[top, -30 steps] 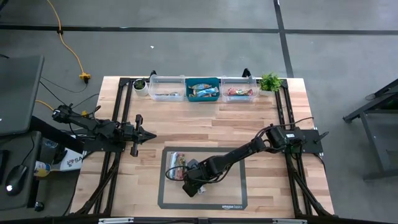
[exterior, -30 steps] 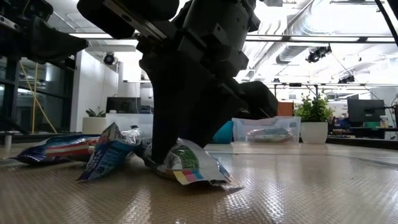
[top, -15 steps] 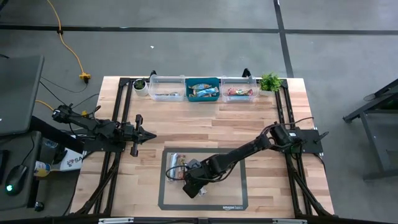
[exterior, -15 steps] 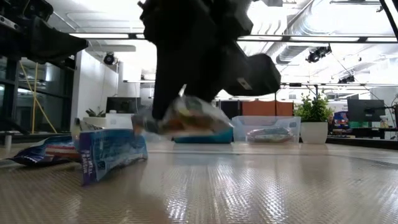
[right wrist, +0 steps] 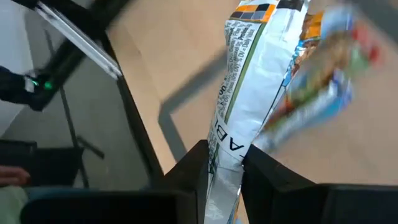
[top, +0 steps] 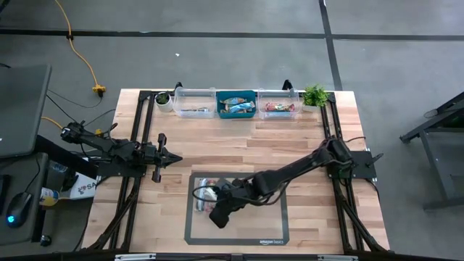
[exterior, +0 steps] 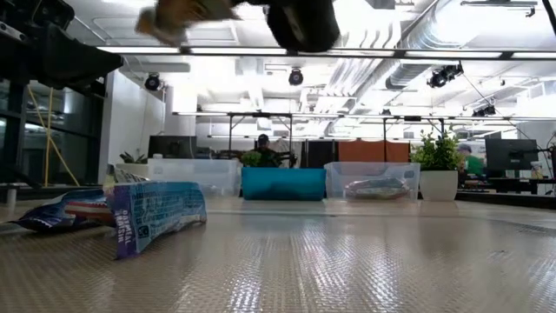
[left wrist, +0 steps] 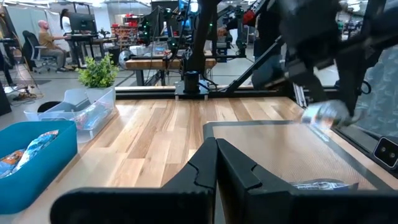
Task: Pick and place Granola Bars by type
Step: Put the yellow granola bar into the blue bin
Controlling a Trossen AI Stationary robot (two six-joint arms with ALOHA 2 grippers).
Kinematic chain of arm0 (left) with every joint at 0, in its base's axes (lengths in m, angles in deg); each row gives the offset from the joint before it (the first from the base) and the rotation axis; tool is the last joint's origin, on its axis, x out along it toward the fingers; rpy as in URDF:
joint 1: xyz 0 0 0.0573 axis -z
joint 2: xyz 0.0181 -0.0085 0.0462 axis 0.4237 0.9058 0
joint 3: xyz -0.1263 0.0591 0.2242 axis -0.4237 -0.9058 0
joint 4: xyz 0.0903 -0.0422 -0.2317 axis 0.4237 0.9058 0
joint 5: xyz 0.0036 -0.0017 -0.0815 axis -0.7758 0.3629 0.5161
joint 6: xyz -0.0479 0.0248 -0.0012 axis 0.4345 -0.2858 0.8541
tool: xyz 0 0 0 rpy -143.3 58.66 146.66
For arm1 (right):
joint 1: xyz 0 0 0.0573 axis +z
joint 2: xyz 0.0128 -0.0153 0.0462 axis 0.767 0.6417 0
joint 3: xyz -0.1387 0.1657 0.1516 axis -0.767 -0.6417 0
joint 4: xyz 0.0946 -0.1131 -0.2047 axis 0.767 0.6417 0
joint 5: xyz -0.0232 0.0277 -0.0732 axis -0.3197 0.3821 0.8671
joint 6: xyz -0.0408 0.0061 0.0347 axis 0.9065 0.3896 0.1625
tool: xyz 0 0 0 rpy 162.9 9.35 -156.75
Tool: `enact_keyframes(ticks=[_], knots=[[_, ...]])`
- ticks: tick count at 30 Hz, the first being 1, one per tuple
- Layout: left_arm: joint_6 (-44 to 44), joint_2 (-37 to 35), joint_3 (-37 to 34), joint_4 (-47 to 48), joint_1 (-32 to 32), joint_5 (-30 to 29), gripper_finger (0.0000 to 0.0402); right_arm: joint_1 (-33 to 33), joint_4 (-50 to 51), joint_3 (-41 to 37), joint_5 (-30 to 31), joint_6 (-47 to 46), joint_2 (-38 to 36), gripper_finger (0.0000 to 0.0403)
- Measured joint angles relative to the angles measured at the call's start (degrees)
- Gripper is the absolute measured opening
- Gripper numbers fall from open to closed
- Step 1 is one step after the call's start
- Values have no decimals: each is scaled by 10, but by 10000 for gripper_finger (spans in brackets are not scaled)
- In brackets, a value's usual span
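Note:
My right gripper [right wrist: 227, 171] is shut on one granola bar [right wrist: 273, 68], white and printed on one face and colourful on the other. It is raised above the grey mat [top: 268, 225], and the low view shows the bar [exterior: 178, 13] at the picture's top. A blue-wrapped bar [exterior: 156, 216] stands on its edge and another bar [exterior: 61, 209] lies flat on the mat, clustered at its left part [top: 206, 193]. My left gripper [top: 174, 157] stays shut and level at the table's left, touching nothing. My right gripper pinches the bar's crimped end [right wrist: 225, 152] between its two fingers [right wrist: 189, 168]. The fingers slant downward from the table's right side. The bar reaches out beyond the fingertips, lifted clear of the mat.
Three bins stand in a row at the far edge: a clear one [top: 194, 102], a blue one [top: 236, 104] and a clear one [top: 280, 104], each with bars inside. Small potted plants [top: 315, 95] flank them. Bare wood lies between the mat and the bins.
My right gripper has risen from the mat, tipping less steeply and rolling a little, and has carried the bar up clear of the mat. The blue bar that leaned against the pile now stands on its edge on the mat.

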State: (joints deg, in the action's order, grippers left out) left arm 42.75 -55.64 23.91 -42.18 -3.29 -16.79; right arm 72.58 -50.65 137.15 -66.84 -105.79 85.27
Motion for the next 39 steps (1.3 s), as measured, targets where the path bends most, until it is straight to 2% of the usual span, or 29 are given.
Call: enact_keyframes(ticks=[9,14,21,31,39], knots=[[0,0,0,0,0,0,1,-5,-115,0,100,168,-15,62],[0,0,0,0,0,0,1,-6,-215,0,110,276,-15,62],[0,0,0,0,0,0,1,-8,-324,0,119,346,-37,62],[0,0,0,0,0,0,1,-9,-347,0,157,462,-128,62],[0,0,0,0,0,0,1,-10,-353,0,161,551,-183,62]])
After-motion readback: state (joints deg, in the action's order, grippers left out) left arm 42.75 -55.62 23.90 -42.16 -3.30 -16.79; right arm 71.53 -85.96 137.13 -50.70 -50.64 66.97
